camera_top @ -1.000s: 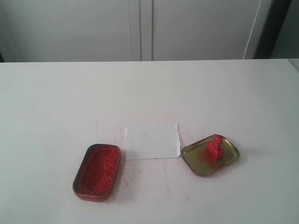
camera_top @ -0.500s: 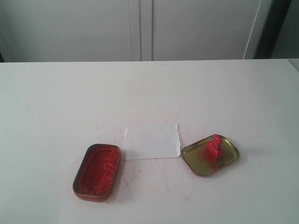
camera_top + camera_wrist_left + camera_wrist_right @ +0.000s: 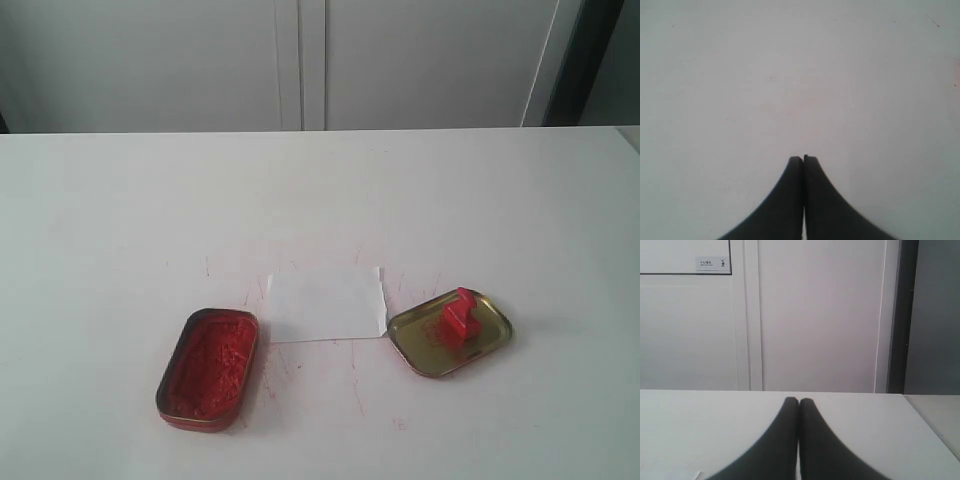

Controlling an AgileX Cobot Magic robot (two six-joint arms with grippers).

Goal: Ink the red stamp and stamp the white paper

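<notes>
The red stamp lies in the gold tin lid at the front right of the table in the exterior view. To its left the white paper lies flat, and further left sits the oblong tin of red ink paste. Neither arm shows in the exterior view. My left gripper is shut with nothing in it, over bare white tabletop. My right gripper is also shut and empty, pointing across the table toward the cabinet doors. No task object shows in either wrist view, except the white paper's edge at the bottom left of the right one.
White cabinet doors stand behind the table's far edge. A dark vertical strip rises at the back right. Faint red smears mark the tabletop around the paper and tins. The table's right edge shows in the right wrist view.
</notes>
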